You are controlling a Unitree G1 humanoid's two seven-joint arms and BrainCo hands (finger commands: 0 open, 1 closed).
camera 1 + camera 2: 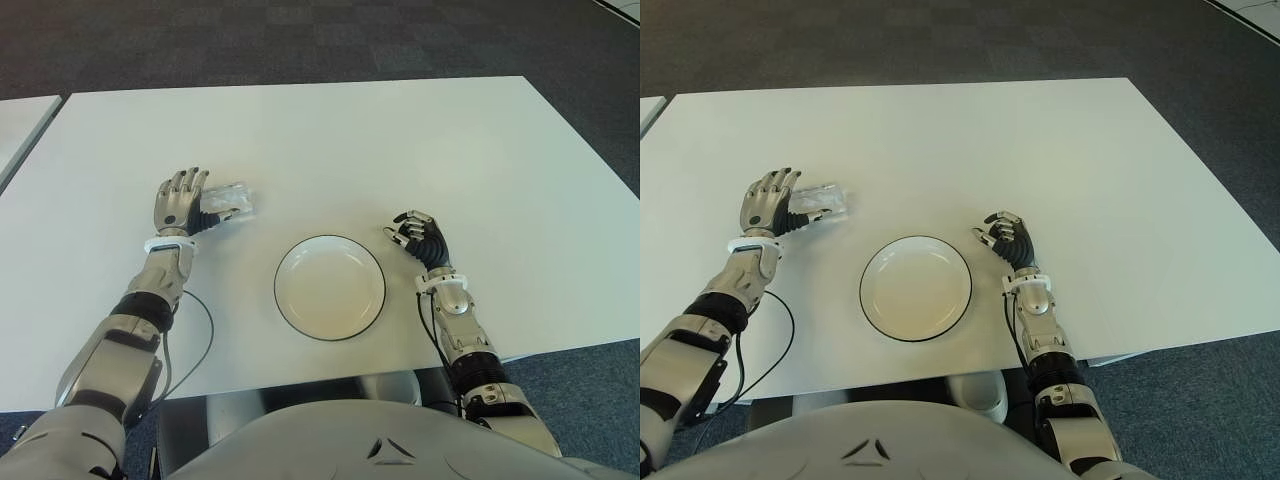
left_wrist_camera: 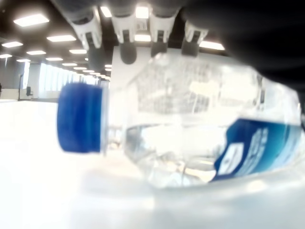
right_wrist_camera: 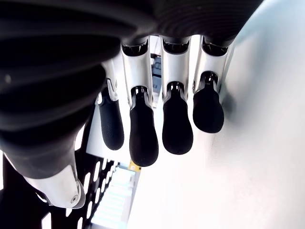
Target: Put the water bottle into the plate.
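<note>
A clear water bottle (image 1: 233, 203) with a blue cap (image 2: 78, 118) and a blue label lies on its side on the white table (image 1: 400, 140), left of the middle. My left hand (image 1: 179, 204) is beside it on its left. The fingers (image 2: 125, 33) reach over the bottle without closing round it. An empty white plate (image 1: 330, 289) with a dark rim sits near the table's front edge, to the right of the bottle and nearer to me. My right hand (image 1: 416, 236) shows just right of the plate, fingers (image 3: 143, 133) loosely bent and holding nothing.
A thin black cable (image 1: 205, 335) loops over the table beside my left forearm. A second white table (image 1: 18, 125) stands at the far left across a gap. Dark carpet (image 1: 300, 40) lies beyond the far edge.
</note>
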